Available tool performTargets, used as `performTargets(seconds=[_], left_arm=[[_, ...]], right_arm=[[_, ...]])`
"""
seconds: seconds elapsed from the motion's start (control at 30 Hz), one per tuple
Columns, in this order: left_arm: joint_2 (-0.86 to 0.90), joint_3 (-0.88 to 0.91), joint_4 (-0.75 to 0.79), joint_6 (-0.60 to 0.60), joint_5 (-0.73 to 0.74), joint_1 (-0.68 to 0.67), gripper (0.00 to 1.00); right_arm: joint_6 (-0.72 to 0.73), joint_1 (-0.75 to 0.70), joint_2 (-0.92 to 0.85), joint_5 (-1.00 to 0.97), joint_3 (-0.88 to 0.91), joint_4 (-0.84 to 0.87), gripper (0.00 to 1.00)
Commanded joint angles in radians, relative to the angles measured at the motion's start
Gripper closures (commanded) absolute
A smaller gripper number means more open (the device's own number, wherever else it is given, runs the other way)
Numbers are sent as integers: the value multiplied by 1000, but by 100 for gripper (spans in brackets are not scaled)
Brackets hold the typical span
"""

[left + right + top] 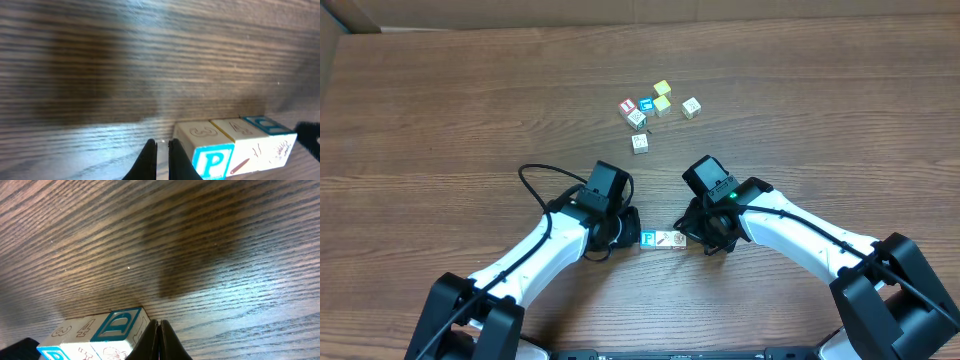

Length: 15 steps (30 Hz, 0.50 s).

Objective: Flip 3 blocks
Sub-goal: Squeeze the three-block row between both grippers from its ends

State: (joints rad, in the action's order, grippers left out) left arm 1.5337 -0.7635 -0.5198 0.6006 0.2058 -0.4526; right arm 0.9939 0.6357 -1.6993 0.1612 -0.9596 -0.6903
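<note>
Arms reach in from the near edge of the wooden surface [440, 120], the left arm [535, 245] and the right arm [800, 235] angling toward each other. Between their tips lie the three blocks [663, 240], set side by side in one straight row, each touching the next. The P block [648, 239] sits at the left end, showing a bright blue-and-white face with that letter. The middle block [663, 239] is pale cream with faint marks. The D block [677, 241] closes the right end, with a blue-framed D on one side in the wrist views. The left fingers [147, 162] stand together with only a thin slit between them and nothing in it, just beside the outer side of the P block. Whether they touch it I cannot tell. The right fingers [167, 345] are pressed together, also holding nothing, tight beside the outer corner of the D block. Farther back, well apart from the row, seven more cubes lie in a loose cluster. There are two yellow cubes [662, 96], one red-faced cube [627, 105] and one blue-faced cube [645, 105] just beside it. The other three are pale cubes, one against the red and blue pair [637, 118], one nearer [640, 143] and one off to the right [691, 107]. That makes ten cubes on the surface.
</note>
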Motion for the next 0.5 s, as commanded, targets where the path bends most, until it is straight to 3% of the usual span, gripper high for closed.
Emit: performTargets(seconds=[0.0, 0.47], left_arm=[[5, 7, -11, 9, 4, -18, 96], [5, 7, -29, 16, 23, -19, 96]], right_arm=[[5, 7, -9, 5, 5, 4, 96], [5, 38, -9, 5, 5, 9, 96]])
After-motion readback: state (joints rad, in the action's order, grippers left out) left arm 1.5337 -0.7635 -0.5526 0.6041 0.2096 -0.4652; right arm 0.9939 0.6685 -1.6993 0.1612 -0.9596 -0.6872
